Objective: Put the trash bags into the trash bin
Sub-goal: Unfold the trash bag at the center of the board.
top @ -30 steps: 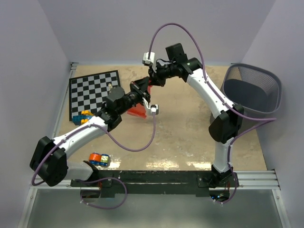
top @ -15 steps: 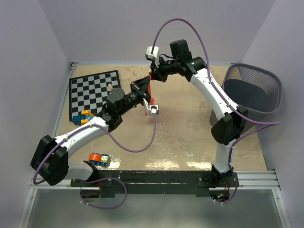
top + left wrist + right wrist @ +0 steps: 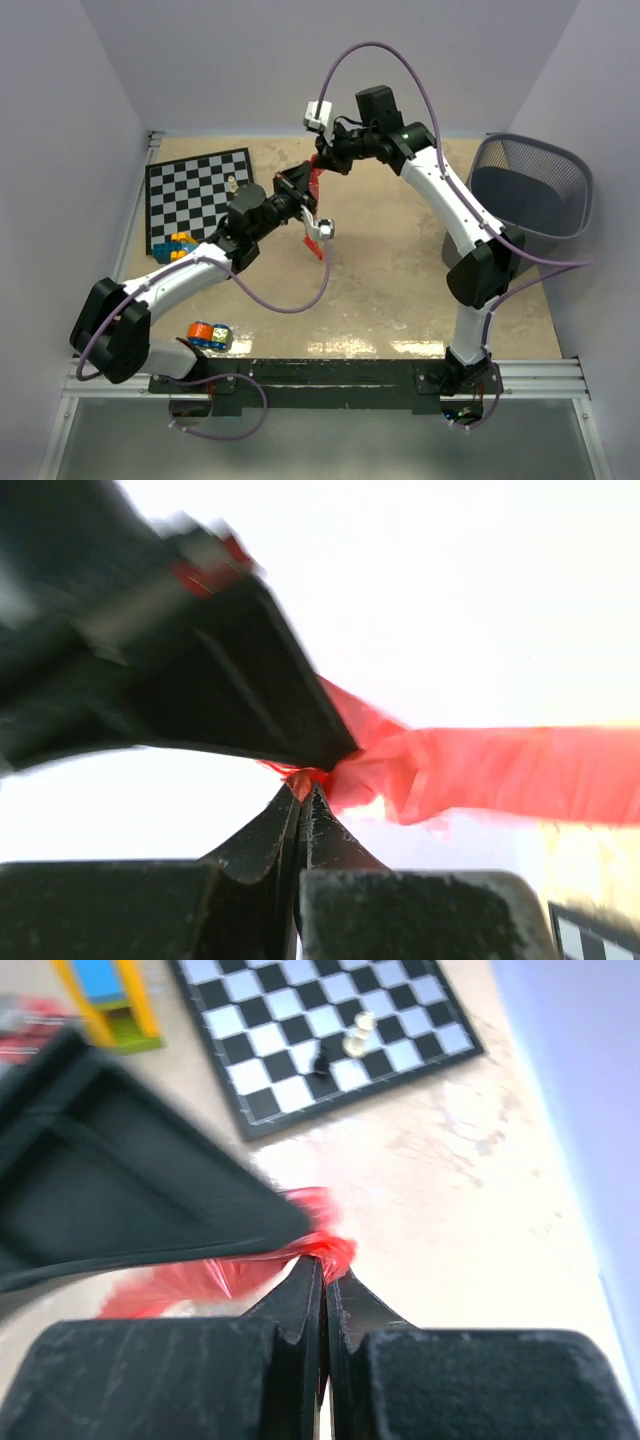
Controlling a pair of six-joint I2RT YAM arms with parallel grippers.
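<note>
The red-orange trash bag (image 3: 317, 188) hangs as a narrow crumpled strip above the table's middle back, held between both grippers. My left gripper (image 3: 300, 186) is shut on its edge; the left wrist view shows the film (image 3: 480, 770) pinched at my fingertips (image 3: 300, 798). My right gripper (image 3: 322, 162) is shut on the bag's top; the right wrist view shows red film (image 3: 335, 1250) bunched at my closed tips (image 3: 325, 1275). The two grippers nearly touch. The dark mesh trash bin (image 3: 530, 190) stands at the far right, tilted, apart from both grippers.
A chessboard (image 3: 197, 196) with a few pieces lies at the back left. Coloured blocks (image 3: 177, 246) sit by its near edge. A small blue-orange object (image 3: 208, 334) lies near the left arm's base. Walls close in on three sides.
The right gripper rose and shifted slightly right with the bag's top. The bag, earlier also held up between the grippers, now hangs stretched as a narrow strip. The left gripper stayed at about the same height.
</note>
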